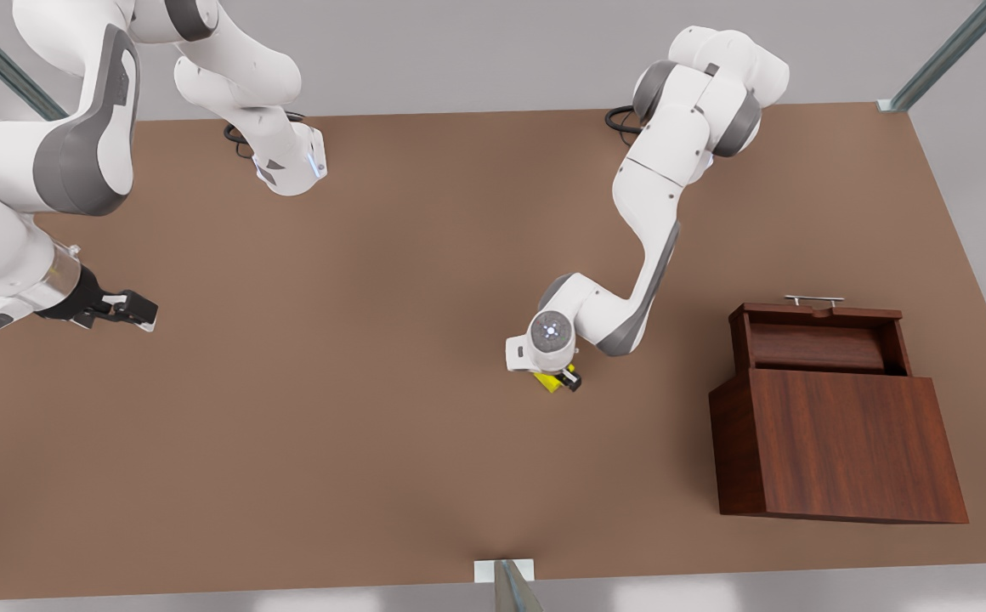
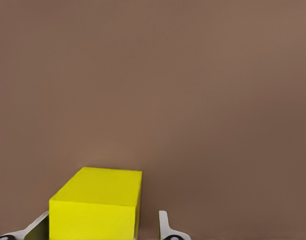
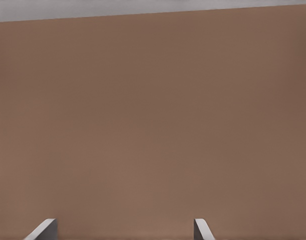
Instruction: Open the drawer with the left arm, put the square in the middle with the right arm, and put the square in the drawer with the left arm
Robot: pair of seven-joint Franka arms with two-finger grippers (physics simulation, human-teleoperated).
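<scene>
1. The yellow cube (image 1: 551, 382) sits mid-table, well apart from the open drawer (image 1: 816, 340).
2. The left gripper (image 1: 563, 380) straddles it, fingers (image 2: 165, 227) spread; one looks just clear of the cube's side.
3. The right gripper (image 1: 127, 310) waits, released, at the front view's left.
4. Best next: center the cube, then clench evenly before lifting.

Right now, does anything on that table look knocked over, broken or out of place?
Nothing stands out. The drawer is pulled open and the cabinet stands square. The yellow cube sits flat on the table, between the left gripper's open fingers. The right gripper waits open, far off.
</scene>
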